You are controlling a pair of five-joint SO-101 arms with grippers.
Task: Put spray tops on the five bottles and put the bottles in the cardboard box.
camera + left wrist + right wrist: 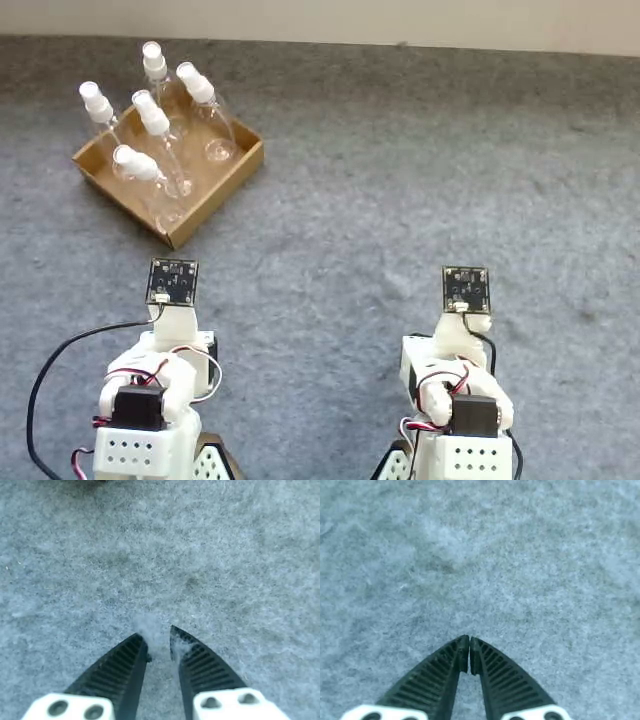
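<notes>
Standing in far-left box (220,195), five capped bottles (152,115); wide mat (430,170) to its right. Left gripper (156,635) slightly parted, right gripper (469,642) closed, both holding nothing.

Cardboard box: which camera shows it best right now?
The high view. It takes in the whole cardboard box on the grey mat, with the five spray-topped bottles standing inside. The left and right wrist views face bare mat ahead of the left gripper and right gripper.
</notes>
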